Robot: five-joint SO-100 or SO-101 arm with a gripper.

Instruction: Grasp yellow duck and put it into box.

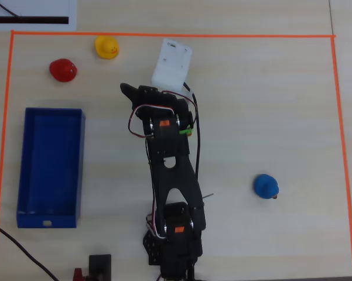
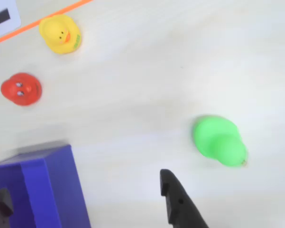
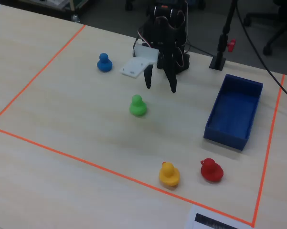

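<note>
Gripper [image 3: 160, 88] hangs above the table with jaws spread, holding nothing; green duck [image 3: 137, 106] sits just below it at 7 o'clock in the fixed view. Yellow duck [image 3: 169, 174] is on the table by the orange tape line [image 3: 86, 160], red duck [image 3: 211, 171] just beside it at 3 o'clock. Box [image 3: 233, 111] lies at 1 o'clock from the yellow duck, well apart.

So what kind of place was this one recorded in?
Likely an office or lab used for robot trials: a pale wood table with a work area marked in orange tape, and office chair bases on the dark floor behind.
</note>
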